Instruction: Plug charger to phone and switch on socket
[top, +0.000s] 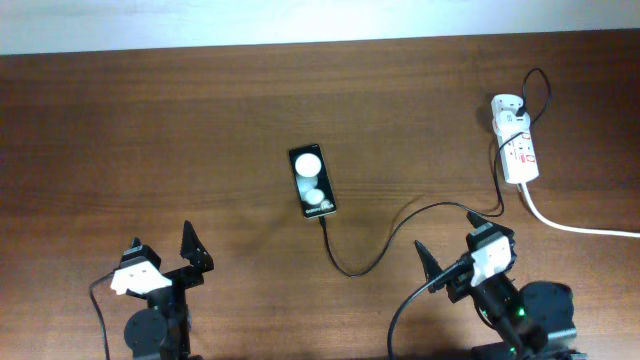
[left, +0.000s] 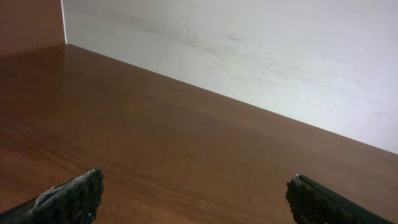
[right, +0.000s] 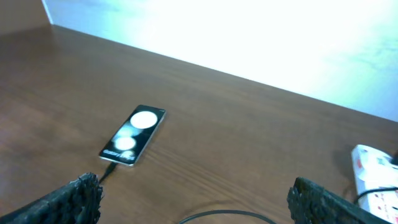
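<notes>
The phone (top: 311, 182) lies flat at the table's middle, black with two white round patches; it also shows in the right wrist view (right: 133, 142). The charger's thin black cable (top: 380, 250) runs from the phone's near end, where its plug tip (right: 109, 168) sits at the phone's edge, curving right and up to the white adapter (top: 506, 110) on the socket (top: 519, 152). The socket is a white strip at the far right, partly in the right wrist view (right: 375, 179). My left gripper (top: 163, 252) is open and empty at the near left. My right gripper (top: 447, 248) is open and empty near the cable.
The socket's thick white cord (top: 580, 226) trails off to the right edge. A pale wall (left: 261, 56) borders the table's far edge. Wood with the phone's cable across it lies between the two arms.
</notes>
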